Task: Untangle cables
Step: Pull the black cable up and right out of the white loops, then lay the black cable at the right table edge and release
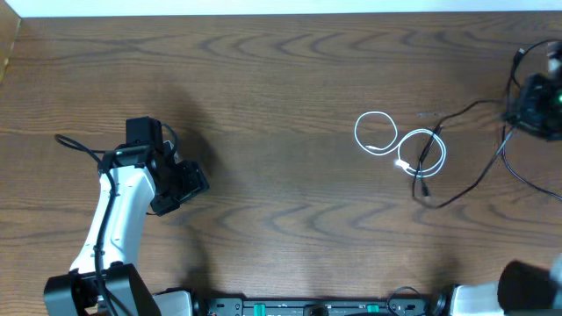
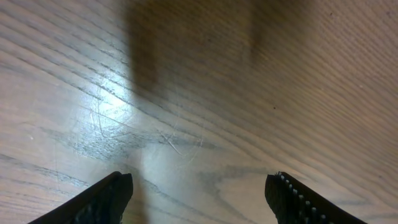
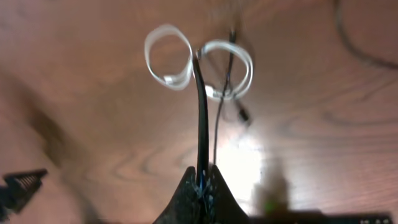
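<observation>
A white cable lies in two loose loops right of the table's middle, with a thin black cable crossing the right loop. My right gripper is at the far right edge, shut on that black cable, which stretches from it to the loops. In the right wrist view the jaws pinch the black cable, and the white loops lie beyond. The black cable's free part ends in a small plug and curves back right. My left gripper is open and empty over bare wood, far left of the cables.
The left arm's own black cable trails to the left. Another dark cable runs along the right edge below the right gripper. The table's back edge is at the top, and a rail with electronics is at the front.
</observation>
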